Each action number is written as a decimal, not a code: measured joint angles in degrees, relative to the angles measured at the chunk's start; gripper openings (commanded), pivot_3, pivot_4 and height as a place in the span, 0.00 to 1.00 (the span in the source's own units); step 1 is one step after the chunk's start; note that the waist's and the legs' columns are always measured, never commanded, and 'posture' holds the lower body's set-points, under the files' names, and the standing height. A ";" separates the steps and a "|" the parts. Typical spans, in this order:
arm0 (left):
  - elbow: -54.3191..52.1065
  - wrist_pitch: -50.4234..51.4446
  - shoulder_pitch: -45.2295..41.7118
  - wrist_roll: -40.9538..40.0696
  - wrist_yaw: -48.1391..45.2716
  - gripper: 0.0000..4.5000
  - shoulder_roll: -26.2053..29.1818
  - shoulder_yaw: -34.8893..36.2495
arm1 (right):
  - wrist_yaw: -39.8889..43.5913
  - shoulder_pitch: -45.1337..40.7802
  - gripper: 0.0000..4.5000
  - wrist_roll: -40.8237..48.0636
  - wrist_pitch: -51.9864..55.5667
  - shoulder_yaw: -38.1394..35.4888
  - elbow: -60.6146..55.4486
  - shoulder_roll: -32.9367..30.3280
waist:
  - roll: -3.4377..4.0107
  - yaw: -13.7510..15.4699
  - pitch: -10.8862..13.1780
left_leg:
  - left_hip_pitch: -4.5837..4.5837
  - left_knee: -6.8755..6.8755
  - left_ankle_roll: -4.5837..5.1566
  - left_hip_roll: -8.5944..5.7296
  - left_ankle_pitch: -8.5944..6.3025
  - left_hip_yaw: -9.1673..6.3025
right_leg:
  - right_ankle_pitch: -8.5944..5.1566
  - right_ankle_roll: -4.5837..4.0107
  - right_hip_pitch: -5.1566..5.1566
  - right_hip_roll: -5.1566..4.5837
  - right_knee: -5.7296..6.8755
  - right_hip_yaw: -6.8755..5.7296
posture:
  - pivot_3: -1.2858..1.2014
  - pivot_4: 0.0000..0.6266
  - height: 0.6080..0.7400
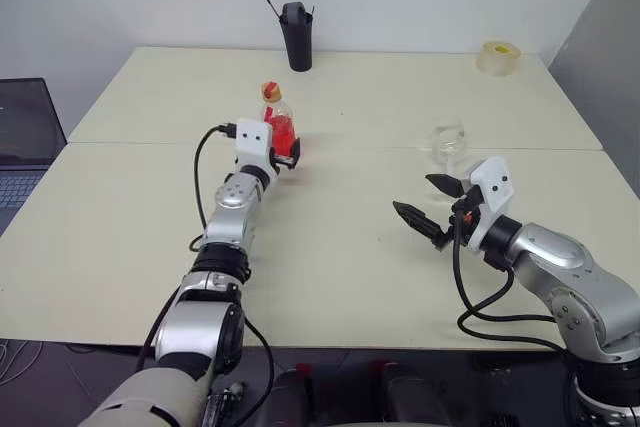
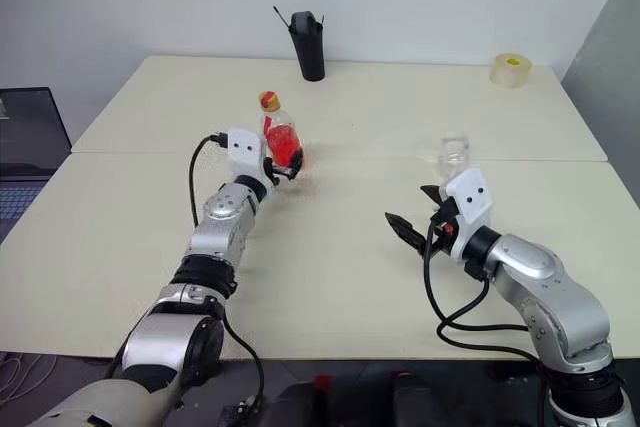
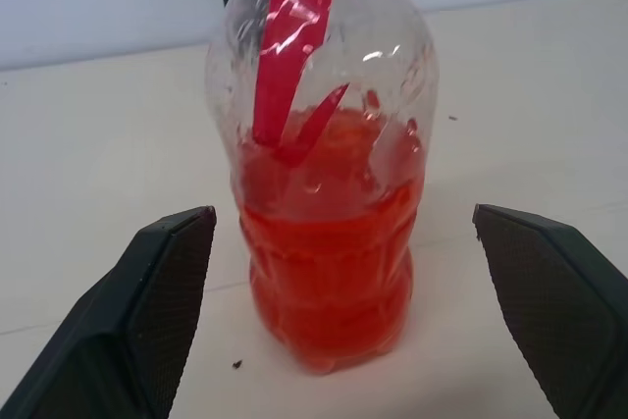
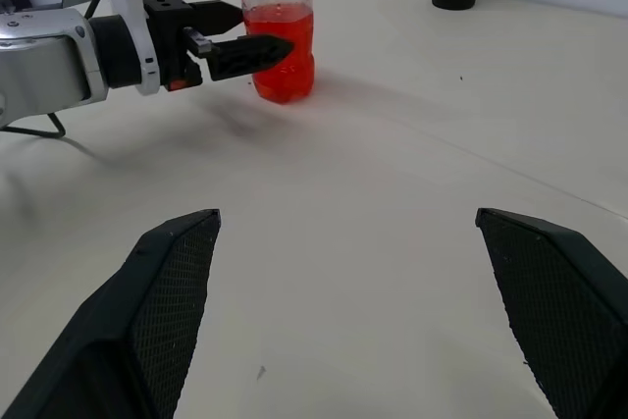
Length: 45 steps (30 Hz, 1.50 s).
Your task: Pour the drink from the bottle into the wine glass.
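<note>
left wrist view has the left gripper (image 3: 339, 321) spread wide around the bottle (image 3: 329, 193), ungripped; right gripper (image 1: 428, 203) open too; closing comes next.

The bottle (image 3: 324, 193) is glossy, crinkled clear plastic; the bench (image 1: 350, 247) looks matt and smooth; the wine glass (image 1: 447, 142) is clear glass.

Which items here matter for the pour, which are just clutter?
Job:
- bottle with red drink, between the open left gripper fingers, not gripped
- wine glass
- right gripper, open

Clutter:
- black holder
- tape roll
- laptop
</note>
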 measured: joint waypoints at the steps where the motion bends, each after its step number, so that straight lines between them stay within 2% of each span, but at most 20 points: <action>1: 1.30 -0.67 -0.64 -0.14 0.02 1.00 -0.18 0.28 | -0.02 0.11 0.99 -0.01 0.00 -0.02 -0.08 0.02 | 0.00 -0.01 0.00 | 0.00 0.00 0.00 0.00 0.00 0.00 | 0.00 0.00 0.00 0.01 0.00 0.00 | 0.52 0.24 1.00; 12: 17.12 -8.57 -8.31 1.33 2.94 1.00 -0.76 1.25 | -1.07 0.50 0.99 -0.07 0.35 -0.18 -0.94 0.02 | -0.01 -0.03 0.01 | 0.00 0.00 0.01 -0.14 0.01 -0.08 | 0.00 0.01 0.00 0.07 0.01 -0.03 | 0.52 0.24 1.00; 16: 22.15 -10.26 -11.06 2.38 5.23 1.00 -0.77 1.30 | -1.22 0.51 0.99 -0.08 0.43 -0.19 -0.95 0.03 | -0.02 -0.04 0.01 | -0.01 0.00 0.01 -0.58 0.01 -0.25 | -0.01 0.01 -0.01 0.01 0.02 -0.07 | 0.52 0.24 1.00; 23: 26.24 -12.63 -13.49 2.88 6.68 1.00 -1.68 1.47 | -2.18 0.59 0.99 -0.07 0.75 -0.19 -1.32 0.09 | -0.02 -0.03 0.01 | -0.04 0.00 -0.02 -0.63 0.04 -0.32 | -0.02 0.03 -0.01 -0.06 0.02 -0.11 | 0.52 0.24 1.00; 26: 26.83 -12.67 -13.82 3.36 7.47 0.88 -1.68 1.48 | -2.40 0.92 1.00 -0.07 0.98 -0.18 -1.81 0.09 | -0.02 -0.04 0.01 | -0.04 0.00 -0.02 -0.64 0.04 -0.33 | -0.02 0.03 -0.01 -0.06 0.02 -0.12 | 0.52 0.24 1.00; 30: 26.90 -12.80 -13.84 3.79 8.09 0.63 -1.63 1.49 | -2.71 0.98 1.00 -0.10 1.09 -0.18 -2.33 0.10 | -0.02 -0.02 0.01 | -0.04 0.00 -0.02 -0.64 0.04 -0.34 | -0.02 0.04 -0.01 -0.08 0.03 -0.13 | 0.52 0.24 1.00; 32: 26.90 -12.84 -13.84 4.00 8.09 0.55 -1.63 1.48 | -2.85 1.02 1.00 -0.16 1.09 -0.19 -2.34 0.12 | -0.02 -0.02 0.01 | -0.04 0.00 -0.03 -0.64 0.05 -0.34 | -0.02 0.04 -0.01 -0.08 0.02 -0.12 | 0.52 0.24 1.00; 35: 26.92 -12.84 -13.82 4.20 8.10 0.50 -1.54 1.48 | -3.27 1.05 1.00 -0.23 1.07 -0.19 -2.34 0.34 | -0.02 -0.02 0.01 | -0.04 0.00 -0.04 -0.64 0.05 -0.34 | -0.02 0.04 -0.01 -0.08 0.03 -0.13 | 0.52 0.24 1.00; 40: 26.90 -13.64 -13.48 4.79 6.69 0.49 -1.27 1.38 | -3.48 1.05 1.00 -0.38 0.75 -0.18 -2.33 0.54 | -0.02 -0.03 0.01 | -0.04 0.00 -0.05 -0.65 0.06 -0.34 | -0.02 0.04 -0.01 -0.08 0.03 -0.13 | 0.52 0.24 1.00; 45: 25.33 -13.99 -12.47 3.55 -3.08 0.49 -1.57 1.42 | -3.39 0.99 1.00 -0.21 0.68 -0.58 -2.33 0.44 | -0.02 0.01 0.00 | -0.04 0.01 -0.08 -0.66 0.08 -0.34 | -0.02 0.04 0.00 -0.09 0.02 -0.14 | 0.52 0.24 1.00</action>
